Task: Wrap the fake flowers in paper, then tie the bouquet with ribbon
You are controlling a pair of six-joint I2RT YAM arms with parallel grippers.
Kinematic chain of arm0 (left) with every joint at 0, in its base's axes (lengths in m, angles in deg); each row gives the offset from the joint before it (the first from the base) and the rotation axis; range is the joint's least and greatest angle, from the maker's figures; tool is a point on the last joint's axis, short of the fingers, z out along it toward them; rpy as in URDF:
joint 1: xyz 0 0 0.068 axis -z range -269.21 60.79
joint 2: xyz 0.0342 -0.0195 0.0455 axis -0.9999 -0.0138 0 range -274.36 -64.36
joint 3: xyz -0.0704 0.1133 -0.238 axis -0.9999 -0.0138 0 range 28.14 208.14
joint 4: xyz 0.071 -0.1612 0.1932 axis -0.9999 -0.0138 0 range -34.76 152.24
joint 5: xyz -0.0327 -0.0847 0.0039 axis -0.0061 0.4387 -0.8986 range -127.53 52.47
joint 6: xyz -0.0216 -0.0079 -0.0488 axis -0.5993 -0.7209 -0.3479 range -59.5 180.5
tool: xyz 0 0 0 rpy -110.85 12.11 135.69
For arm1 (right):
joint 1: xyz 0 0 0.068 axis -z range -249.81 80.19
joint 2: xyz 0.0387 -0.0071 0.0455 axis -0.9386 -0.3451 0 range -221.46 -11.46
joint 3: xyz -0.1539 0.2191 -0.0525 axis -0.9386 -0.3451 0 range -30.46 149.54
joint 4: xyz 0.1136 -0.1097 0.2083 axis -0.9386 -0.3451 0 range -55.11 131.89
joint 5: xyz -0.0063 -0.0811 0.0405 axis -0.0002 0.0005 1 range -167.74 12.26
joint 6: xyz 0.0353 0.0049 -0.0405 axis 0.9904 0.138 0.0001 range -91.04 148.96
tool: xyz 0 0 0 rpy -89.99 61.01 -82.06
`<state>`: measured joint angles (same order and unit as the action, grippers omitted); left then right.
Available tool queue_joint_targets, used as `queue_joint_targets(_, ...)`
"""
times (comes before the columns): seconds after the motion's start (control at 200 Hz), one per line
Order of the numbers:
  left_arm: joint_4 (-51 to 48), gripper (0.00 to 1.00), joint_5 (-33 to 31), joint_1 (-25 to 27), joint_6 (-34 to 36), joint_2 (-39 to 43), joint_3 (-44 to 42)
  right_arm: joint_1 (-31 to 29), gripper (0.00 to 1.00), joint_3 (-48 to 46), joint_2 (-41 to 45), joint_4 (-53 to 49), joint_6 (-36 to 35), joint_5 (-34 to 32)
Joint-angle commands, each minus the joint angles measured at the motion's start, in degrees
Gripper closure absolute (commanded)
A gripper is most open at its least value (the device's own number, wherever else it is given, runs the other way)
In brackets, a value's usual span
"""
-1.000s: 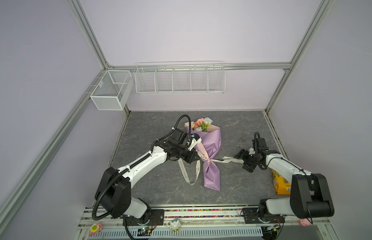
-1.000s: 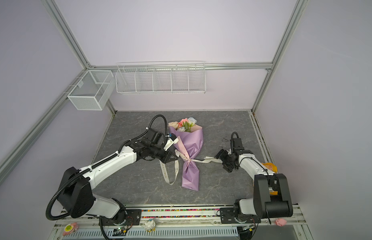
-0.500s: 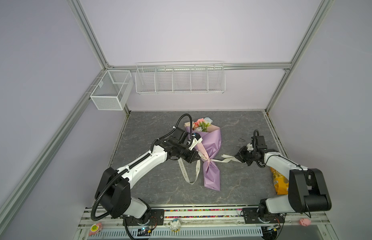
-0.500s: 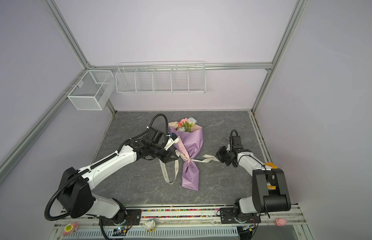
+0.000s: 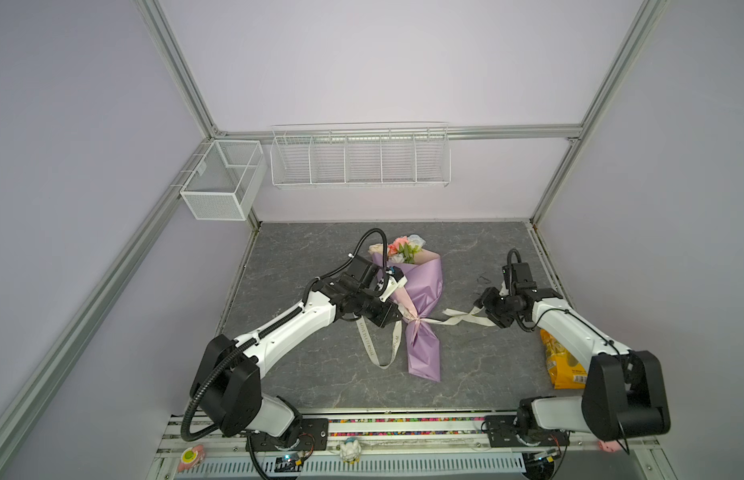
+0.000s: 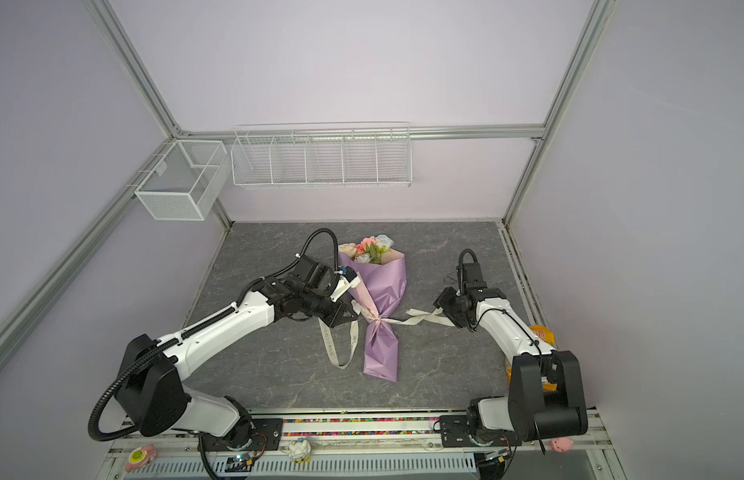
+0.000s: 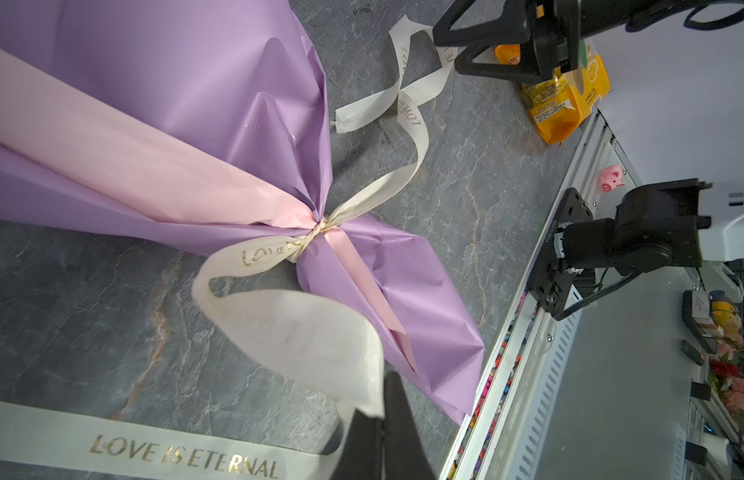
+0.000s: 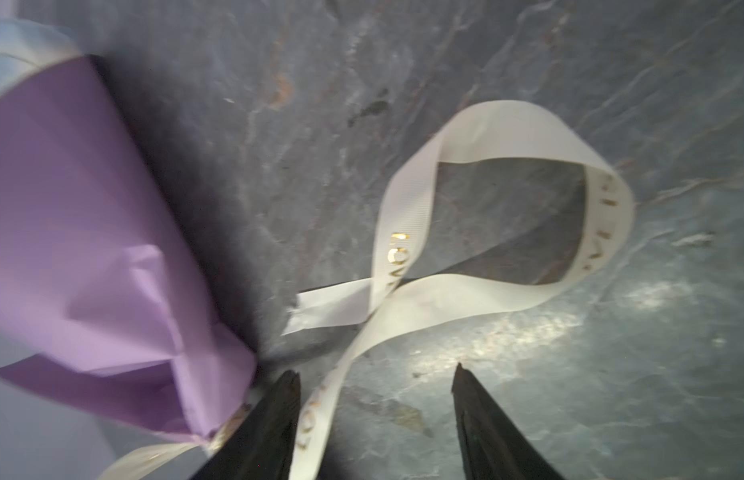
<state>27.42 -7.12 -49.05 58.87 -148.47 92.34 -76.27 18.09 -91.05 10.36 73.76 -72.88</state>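
Note:
The bouquet of fake flowers [image 5: 420, 299] [image 6: 383, 291] lies on the grey table in lilac-and-pink paper [image 7: 154, 124], blooms toward the back wall. A cream printed ribbon [image 7: 304, 332] is knotted round its narrow waist [image 7: 316, 232]. My left gripper [image 5: 394, 322] [image 7: 380, 409] sits just left of the waist, shut on a loop of that ribbon. To the right of the bouquet, my right gripper [image 5: 485, 312] [image 8: 376, 370] is open. The ribbon's right-hand strand [image 8: 445, 299] passes between its fingers beside one fingertip [image 8: 291, 386], and the loop beyond lies slack on the table.
A yellow snack bag [image 5: 563, 365] [image 7: 561, 104] lies by the right edge, under my right arm. A small dark mark shows on the table behind the right gripper. Two white wire baskets [image 5: 360, 156] [image 5: 220, 183] hang on the walls. The front rail [image 5: 403, 419] bounds the table.
My right gripper went from open to closed at the ribbon's right-hand strand and has opened again, staying almost in place. The left arm and the bouquet have not moved.

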Motion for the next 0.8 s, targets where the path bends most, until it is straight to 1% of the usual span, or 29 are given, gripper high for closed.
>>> queue_joint_targets(0.0, -1.4, 1.00, -0.6, 0.3, 1.4, 1.3, 0.9, 1.1, 0.37, 1.4, -1.3, -7.7, -5.8, -8.7)
queue_joint_targets(0.145, -1.5, 1.00, -0.8, 0.3, 1.6, 2.2, 0.5, 2.9, 0.37, 1.4, -3.2, -8.2, -8.5, -10.2)
queue_joint_targets(0.285, -1.2, 1.00, -0.7, 0.4, 1.4, 2.4, 0.3, 3.7, 0.37, 2.3, -5.9, -6.9, -10.3, -7.5)
queue_joint_targets(0.565, -0.6, 1.00, -0.4, 0.5, 0.9, 2.5, 0.0, 3.8, 0.37, 5.8, -11.7, -6.8, -12.5, -6.3)
queue_joint_targets(0.705, -0.4, 1.00, -0.2, 0.5, 0.8, 2.6, -0.2, 3.8, 0.39, 6.0, -12.7, -6.9, -12.7, -7.5)
queue_joint_targets(0.795, -0.6, 1.00, -0.2, 0.5, 1.0, 2.5, -0.1, 3.8, 0.40, 6.9, -14.9, -7.7, -13.4, -8.3)
